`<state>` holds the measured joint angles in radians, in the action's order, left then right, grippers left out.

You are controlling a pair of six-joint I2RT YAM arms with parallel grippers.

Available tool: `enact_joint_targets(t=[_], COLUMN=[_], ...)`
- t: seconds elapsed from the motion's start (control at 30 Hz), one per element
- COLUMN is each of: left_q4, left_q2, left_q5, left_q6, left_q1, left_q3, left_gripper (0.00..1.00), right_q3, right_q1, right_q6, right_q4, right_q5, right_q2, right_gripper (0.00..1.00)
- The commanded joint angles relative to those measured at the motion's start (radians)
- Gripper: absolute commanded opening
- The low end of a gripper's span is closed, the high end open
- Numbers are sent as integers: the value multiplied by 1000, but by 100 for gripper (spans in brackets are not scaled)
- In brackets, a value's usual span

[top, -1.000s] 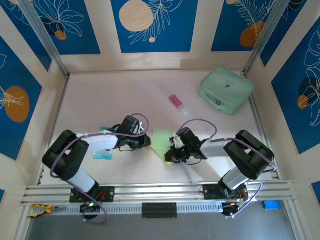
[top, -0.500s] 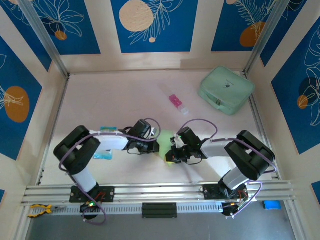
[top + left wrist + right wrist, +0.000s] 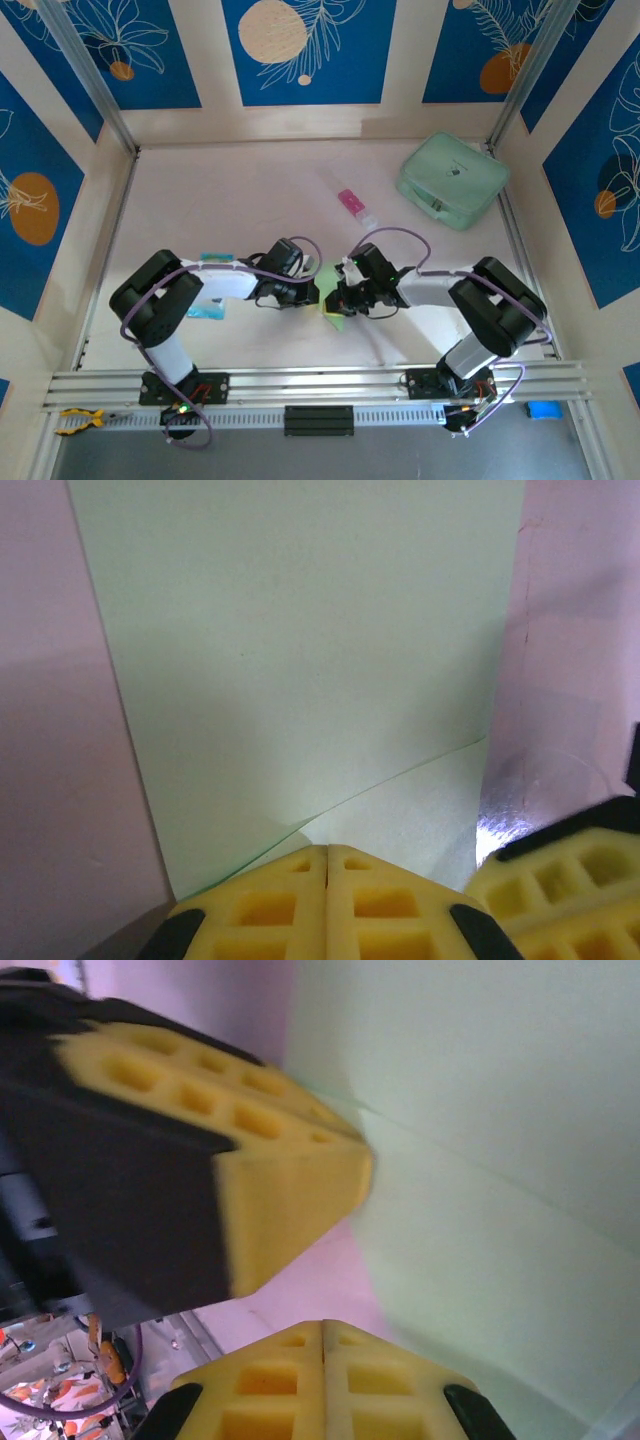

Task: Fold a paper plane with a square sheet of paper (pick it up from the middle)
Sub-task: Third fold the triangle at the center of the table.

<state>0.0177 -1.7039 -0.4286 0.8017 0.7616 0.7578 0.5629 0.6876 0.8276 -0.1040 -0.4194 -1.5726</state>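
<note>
Far left of the table: small blue packet (image 3: 205, 311), not in play. Left gripper (image 3: 314, 291) sits mid-table, jaws pressed together, tip at the near edge of the square sheet of paper (image 3: 300, 660). Can't tell whether a layer is nipped between the pads or the tip just presses down on it. Sheet lies flat on the table between the two grippers, one layer lapped over another close to the tips, so looks like a first fold, no plane shape yet. Right gripper (image 3: 338, 298) is just beside the left one on the sheet's other side, jaws also shut; held or only pinning, can't tell. Further right and back: pink tube (image 3: 350, 202), then mint-green case (image 3: 452, 180), both well apart.

Handling guess: paper is very light, floppy, slides easily on the smooth top and creases or tears if dragged. Best taken at an edge or fold lip, with the other tip pinning the middle.
</note>
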Motion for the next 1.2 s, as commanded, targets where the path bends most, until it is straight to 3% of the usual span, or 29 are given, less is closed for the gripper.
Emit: enact_joint_targets(t=[0.0,0.3,0.73,1.17], left_q4=[-78,-103,-97,-77], left_q2=[-31,-48,-51,-48], left_q5=[31,31,30,27], left_q6=[-22,-21,-9,5], left_q1=[-2,-12,-17,-16], left_q3=[0,6,-4,-15], left_gripper=[6,5,4,4], right_q3=[-34,-160,-185,-243], right_q1=[12,24,91,95], right_q6=[-21,-15,16,34], right_q4=[38,26,109,106], right_q5=[-7,-24,49,67], right_q2=[-28,81,132,265], right_gripper=[3,3,3,3])
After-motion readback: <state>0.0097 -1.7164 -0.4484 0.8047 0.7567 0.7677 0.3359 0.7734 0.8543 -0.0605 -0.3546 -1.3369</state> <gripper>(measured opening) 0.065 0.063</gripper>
